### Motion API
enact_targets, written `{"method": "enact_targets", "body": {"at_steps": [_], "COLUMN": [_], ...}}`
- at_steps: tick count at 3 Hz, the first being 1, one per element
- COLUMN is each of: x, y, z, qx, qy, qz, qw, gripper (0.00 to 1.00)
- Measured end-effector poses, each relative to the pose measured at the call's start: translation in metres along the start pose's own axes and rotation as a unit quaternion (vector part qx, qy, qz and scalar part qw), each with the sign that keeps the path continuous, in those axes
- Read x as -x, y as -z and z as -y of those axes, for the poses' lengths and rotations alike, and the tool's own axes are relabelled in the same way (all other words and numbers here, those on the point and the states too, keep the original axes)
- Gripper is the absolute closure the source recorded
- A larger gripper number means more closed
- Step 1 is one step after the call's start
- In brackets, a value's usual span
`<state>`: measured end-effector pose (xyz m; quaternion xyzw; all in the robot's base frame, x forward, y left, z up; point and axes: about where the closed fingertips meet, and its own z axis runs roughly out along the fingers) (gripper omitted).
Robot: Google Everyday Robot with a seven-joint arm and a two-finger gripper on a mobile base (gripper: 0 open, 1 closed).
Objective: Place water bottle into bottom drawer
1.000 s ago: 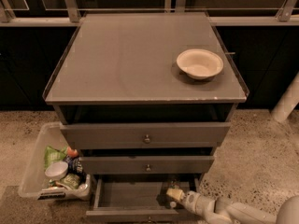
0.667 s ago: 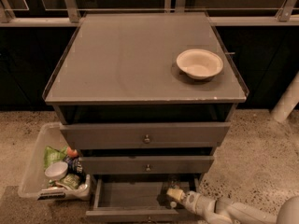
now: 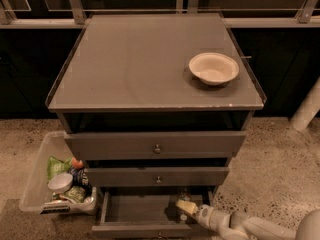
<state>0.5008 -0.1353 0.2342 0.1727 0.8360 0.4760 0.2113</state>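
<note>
The bottom drawer [image 3: 135,211] is pulled out at the foot of the grey cabinet, its shallow grey tray showing. My gripper [image 3: 184,209] reaches in from the lower right and sits inside the drawer's right part, low over its floor. A small clear shape at the gripper's tip, dim against the dark drawer, looks like the water bottle [image 3: 184,195]. It stands right by the gripper, inside the drawer. I cannot tell whether it rests on the drawer floor.
The middle drawer [image 3: 157,176] and the top drawer [image 3: 157,145] are pulled out slightly above. A white bowl [image 3: 213,68] sits on the cabinet top at the right. A clear bin [image 3: 37,184] of packets and cans stands on the floor at the left.
</note>
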Motion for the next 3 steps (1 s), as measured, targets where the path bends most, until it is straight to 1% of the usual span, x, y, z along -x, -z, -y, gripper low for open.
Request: {"method": "enact_targets", "body": {"at_steps": [1, 2, 3], "x": [0.0000, -0.0001, -0.0001], "y": [0.0000, -0.0001, -0.0001], "z": [0.0000, -0.0001, -0.0001], "qx": [0.000, 0.000, 0.000], "qy": [0.000, 0.000, 0.000], "qz": [0.000, 0.000, 0.000], "qw": [1.0000, 1.0000, 1.0000], "gripper": [0.12, 0.00, 0.00]}}
